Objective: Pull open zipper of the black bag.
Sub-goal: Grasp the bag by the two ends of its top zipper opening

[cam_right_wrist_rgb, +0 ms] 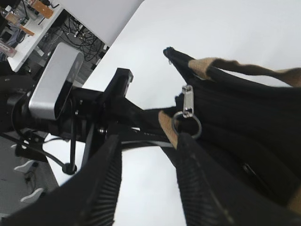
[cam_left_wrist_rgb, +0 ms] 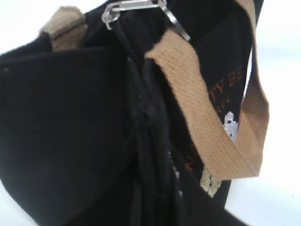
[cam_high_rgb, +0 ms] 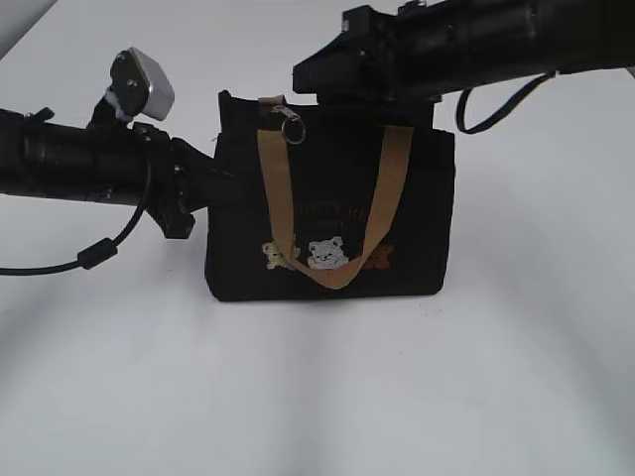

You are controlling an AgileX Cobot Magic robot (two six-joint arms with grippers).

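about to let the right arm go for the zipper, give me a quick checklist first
1. Bag upright on table: ok.
2. Left end effector closed on the bag's left edge: ok, it pinches black fabric there.
3. Zipper pull and ring visible near the left end of the top: ok.
4. Right end effector open: ok.
5. Ring between the right fingers: not ok, it sits just beyond the fingertips.
6. Strap clear of the ring: not ok, it lies right beside it.

white tabletop (cam_high_rgb: 317, 397); cluttered workbench (cam_right_wrist_rgb: 28, 19) with cables (cam_right_wrist_rgb: 87, 37) beyond its edge
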